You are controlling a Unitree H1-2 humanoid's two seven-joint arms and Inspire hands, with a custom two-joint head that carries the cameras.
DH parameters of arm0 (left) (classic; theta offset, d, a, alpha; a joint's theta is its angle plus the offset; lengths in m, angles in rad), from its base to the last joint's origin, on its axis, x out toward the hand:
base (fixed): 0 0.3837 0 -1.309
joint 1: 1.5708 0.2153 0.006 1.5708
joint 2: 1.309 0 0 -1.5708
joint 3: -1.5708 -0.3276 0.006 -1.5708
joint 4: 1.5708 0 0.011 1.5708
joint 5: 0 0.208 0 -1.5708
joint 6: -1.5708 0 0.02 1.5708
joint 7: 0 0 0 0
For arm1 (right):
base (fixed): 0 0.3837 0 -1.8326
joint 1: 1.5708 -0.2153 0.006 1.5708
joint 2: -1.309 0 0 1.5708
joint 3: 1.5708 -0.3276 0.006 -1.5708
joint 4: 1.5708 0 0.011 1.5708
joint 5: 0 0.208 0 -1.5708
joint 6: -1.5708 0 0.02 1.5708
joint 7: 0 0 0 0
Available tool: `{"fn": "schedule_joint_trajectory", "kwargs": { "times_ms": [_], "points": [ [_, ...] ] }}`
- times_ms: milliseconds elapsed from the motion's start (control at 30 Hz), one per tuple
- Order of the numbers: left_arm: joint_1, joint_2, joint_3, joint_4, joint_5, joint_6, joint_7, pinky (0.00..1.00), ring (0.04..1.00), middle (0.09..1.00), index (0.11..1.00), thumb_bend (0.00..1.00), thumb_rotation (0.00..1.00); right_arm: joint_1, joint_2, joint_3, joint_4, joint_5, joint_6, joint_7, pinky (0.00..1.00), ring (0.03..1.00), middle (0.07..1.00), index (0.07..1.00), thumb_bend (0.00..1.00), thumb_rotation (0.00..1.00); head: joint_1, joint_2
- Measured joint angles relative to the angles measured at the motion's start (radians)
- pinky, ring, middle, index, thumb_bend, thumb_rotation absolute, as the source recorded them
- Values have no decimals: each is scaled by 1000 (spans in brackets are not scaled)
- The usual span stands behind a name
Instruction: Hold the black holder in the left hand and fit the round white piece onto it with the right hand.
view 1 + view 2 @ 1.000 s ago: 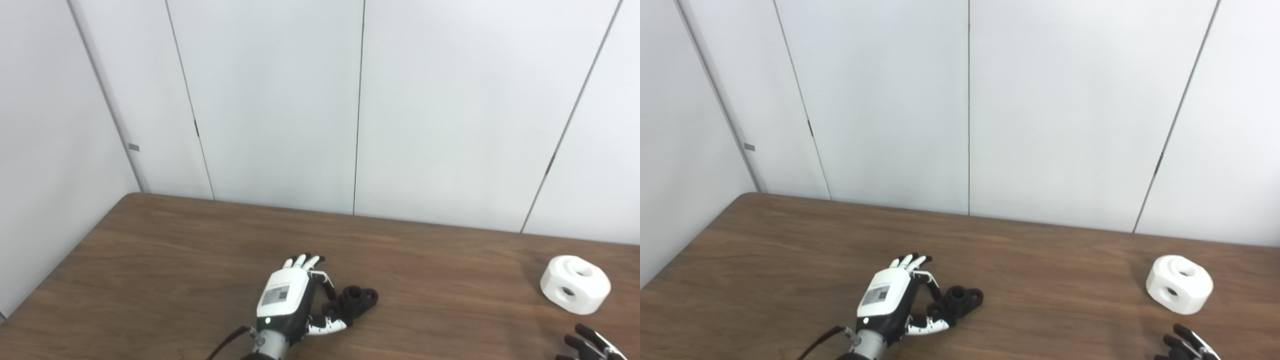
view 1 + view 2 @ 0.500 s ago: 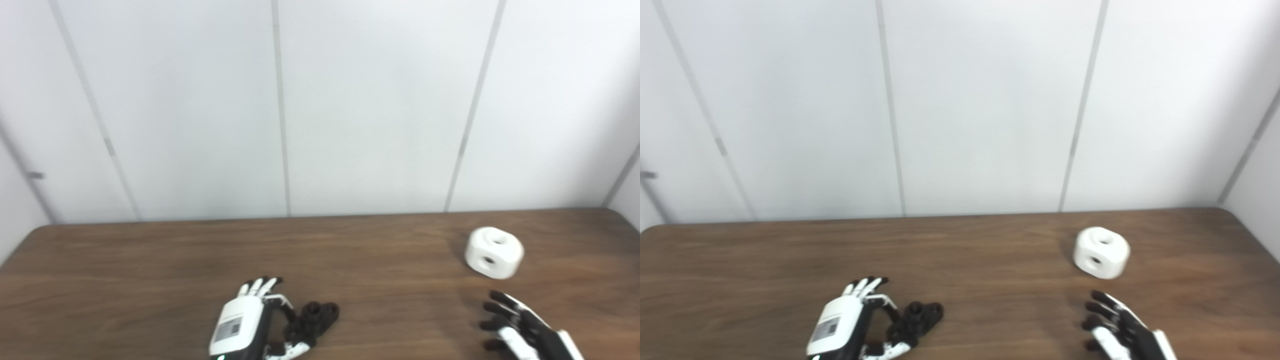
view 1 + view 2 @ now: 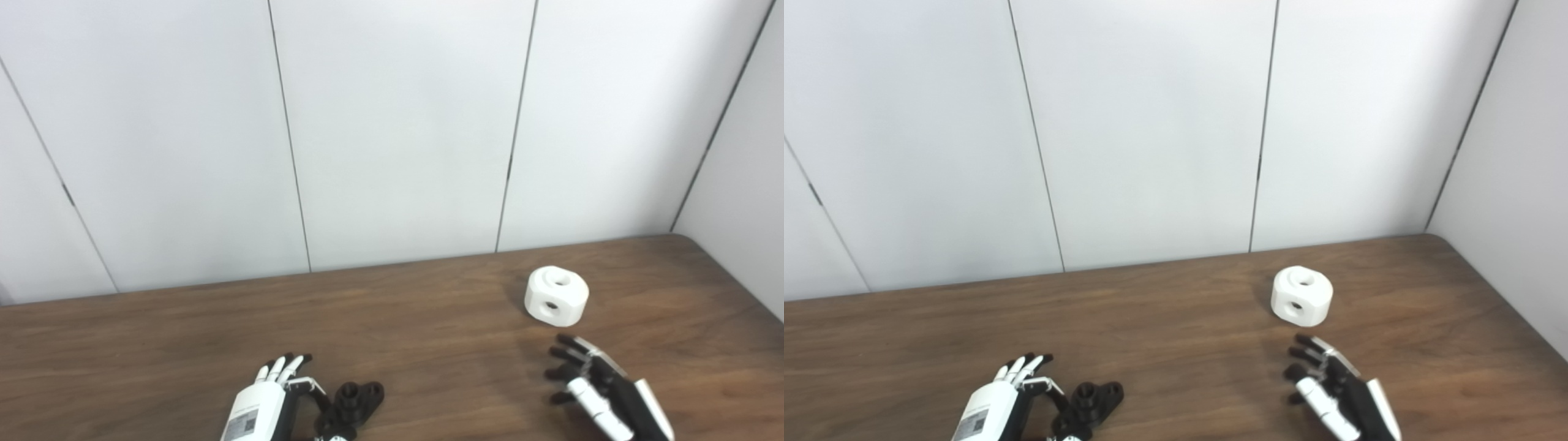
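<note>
Reaching, your right hand [image 3: 603, 392] hovers spread near the round white piece [image 3: 556, 294].
Your left hand [image 3: 264, 411] cups the black holder [image 3: 355, 399]; grip unclear.

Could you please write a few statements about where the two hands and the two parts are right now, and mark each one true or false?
1. The round white piece rests on the table. True.
2. The right hand is shut on the white piece. False: its fingers are spread and it sits nearer the camera, apart from the piece.
3. The black holder lies beside the left hand, on the table. True.
4. The white piece is already fitted on the holder. False: the two lie far apart.
5. The white piece has no holes. False: one shows on top, one on its side.
</note>
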Motion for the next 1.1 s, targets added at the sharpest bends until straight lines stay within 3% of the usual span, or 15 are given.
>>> {"fn": "schedule_joint_trajectory", "kwargs": {
  "times_ms": [133, 233, 300, 400, 600, 700, 800, 933, 1100],
  "points": [
    [-12, 18, 16, 10, -19, -31, -19, 1000, 999, 933, 483, 515, 51, -77, -34, -36, -22, -165, 17, -71, 548, 763, 833, 832, 583, 565, -80, -17],
    [-16, 34, 30, 21, -44, -61, -31, 1000, 1000, 942, 483, 514, 50, -119, -82, -27, -13, -302, 22, -94, 582, 747, 810, 823, 638, 599, -112, -23],
    [-17, 40, 42, 32, -63, -90, -29, 1000, 1000, 931, 482, 515, 48, -146, -102, -26, 16, -379, 25, -117, 586, 735, 797, 813, 671, 546, -161, -28],
    [-17, 44, 59, 54, -80, -128, -21, 1000, 1000, 932, 482, 514, 48, -191, -101, -43, 49, -426, 62, -148, 582, 732, 801, 815, 697, 529, -210, -25],
    [-16, 63, 88, 64, -104, -163, -26, 1000, 1000, 944, 481, 513, 45, -281, -110, -45, 93, -530, 151, -176, 562, 736, 827, 849, 819, 600, -293, -25],
    [-17, 72, 101, 81, -118, -192, -24, 1000, 1000, 946, 481, 512, 44, -323, -147, -33, 149, -556, 179, -162, 550, 719, 812, 840, 865, 586, -325, -26],
    [-17, 74, 109, 89, -129, -204, -24, 1000, 1000, 945, 481, 512, 43, -365, -205, -8, 206, -571, 237, -107, 609, 816, 873, 865, 910, 593, -339, -25],
    [-20, 76, 116, 101, -147, -221, -28, 1000, 1000, 956, 481, 511, 43, -431, -286, 59, 315, -574, 267, -18, 664, 895, 921, 900, 956, 572, -352, -23],
    [-24, 79, 120, 110, -150, -240, -27, 1000, 1000, 957, 481, 510, 43, -493, -324, 146, 431, -594, 282, 51, 714, 943, 943, 885, 1000, 559, -356, -26]
  ]
}}
